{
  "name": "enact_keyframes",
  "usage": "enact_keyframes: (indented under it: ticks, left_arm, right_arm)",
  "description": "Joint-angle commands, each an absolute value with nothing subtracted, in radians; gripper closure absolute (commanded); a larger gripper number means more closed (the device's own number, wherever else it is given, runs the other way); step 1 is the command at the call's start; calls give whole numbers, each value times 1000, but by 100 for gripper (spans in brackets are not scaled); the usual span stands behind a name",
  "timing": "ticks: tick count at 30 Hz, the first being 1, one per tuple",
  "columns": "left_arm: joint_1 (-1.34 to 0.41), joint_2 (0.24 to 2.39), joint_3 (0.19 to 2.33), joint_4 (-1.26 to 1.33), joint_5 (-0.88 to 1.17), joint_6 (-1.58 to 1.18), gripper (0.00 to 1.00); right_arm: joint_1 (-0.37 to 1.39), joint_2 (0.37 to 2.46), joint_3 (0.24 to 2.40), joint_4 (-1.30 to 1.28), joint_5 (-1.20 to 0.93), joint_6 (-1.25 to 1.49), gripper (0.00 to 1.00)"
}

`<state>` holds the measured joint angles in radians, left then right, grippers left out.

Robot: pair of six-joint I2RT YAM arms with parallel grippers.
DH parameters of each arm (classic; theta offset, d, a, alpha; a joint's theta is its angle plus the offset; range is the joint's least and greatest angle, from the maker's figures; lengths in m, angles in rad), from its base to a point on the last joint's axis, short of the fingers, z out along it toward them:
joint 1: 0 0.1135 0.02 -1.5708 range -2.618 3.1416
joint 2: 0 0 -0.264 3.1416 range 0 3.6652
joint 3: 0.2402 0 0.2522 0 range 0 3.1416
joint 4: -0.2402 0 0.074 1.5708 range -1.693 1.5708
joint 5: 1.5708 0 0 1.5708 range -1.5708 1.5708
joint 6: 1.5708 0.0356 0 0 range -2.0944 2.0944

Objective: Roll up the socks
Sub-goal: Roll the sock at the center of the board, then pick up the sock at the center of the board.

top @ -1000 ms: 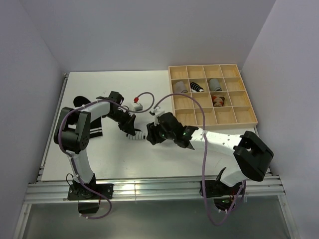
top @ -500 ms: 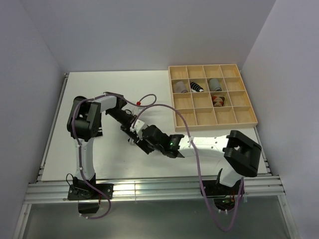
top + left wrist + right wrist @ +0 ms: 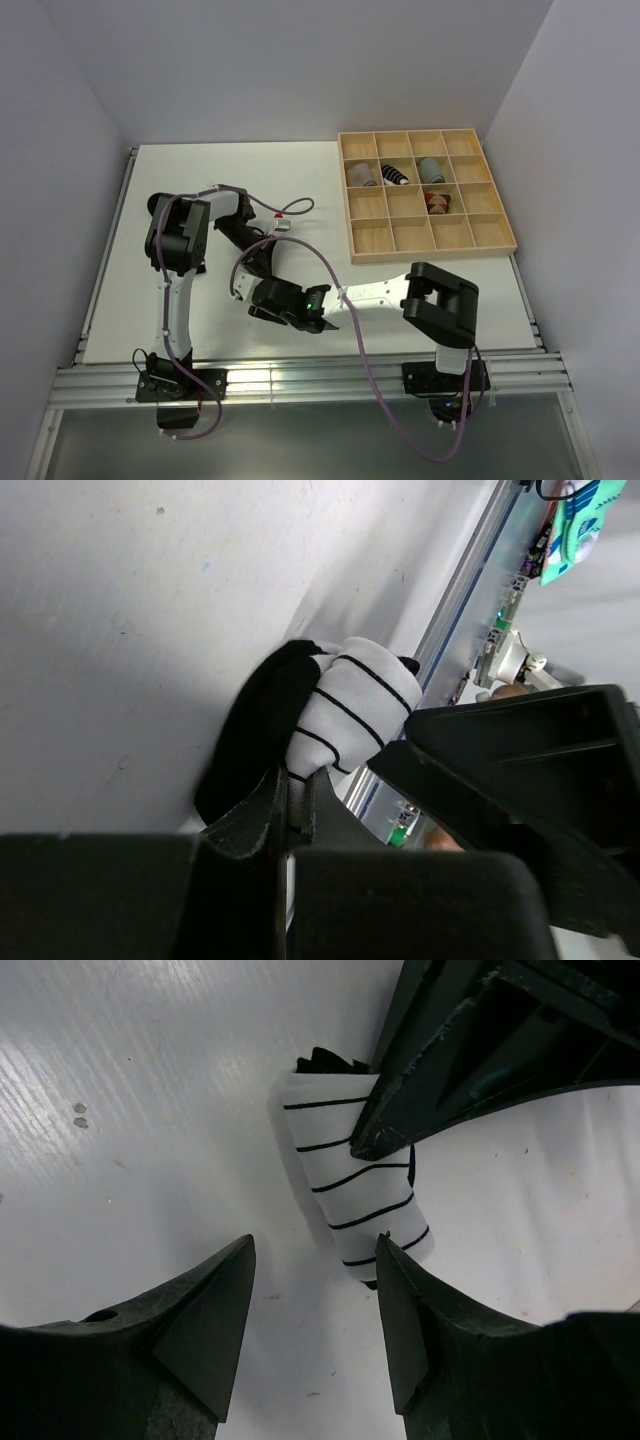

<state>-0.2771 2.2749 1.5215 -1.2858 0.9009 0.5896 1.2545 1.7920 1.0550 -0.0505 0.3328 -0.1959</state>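
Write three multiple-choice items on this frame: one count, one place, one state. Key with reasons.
1. Compartments of the tray holding rolled socks: A two, B four, C seven.
2. The striped sock lies: A in the tray, B on the table ahead of the right gripper, C off the table.
3. The right gripper's jaws: A open, B shut on the sock, C shut, empty.
Key: B, four cells are filled in the top view; B, white tabletop surrounds it in the right wrist view; A, a wide gap shows between them.
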Motion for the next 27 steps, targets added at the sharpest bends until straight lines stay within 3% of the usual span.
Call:
enact_keyframes:
  ticks: [1,9,21,24,25,27]
  left_arm:
    - [-276,2324,1548,-1275,796,649,100]
    - [-278,2341,1560,-1299,792,672,100]
    - [-291,2365,1574,-1368,776,719,94]
    - [-298,2362,1565,-1370,762,724,93]
    - [-301,2355,1562,-1368,758,724,93]
    - [-305,2350,1555,-1370,758,727,90]
  right_arm:
    - [1279,1828,1112,-48,429,-261,41]
    - [1319,1919,1129,29,612,-356,41]
    - [1321,2031,1178,41,630,-416,39]
    - [1304,2051,1193,22,598,-408,48]
    - [1299,2055,1195,17,589,-407,62]
    - [1289,2068,1203,6,574,-399,72]
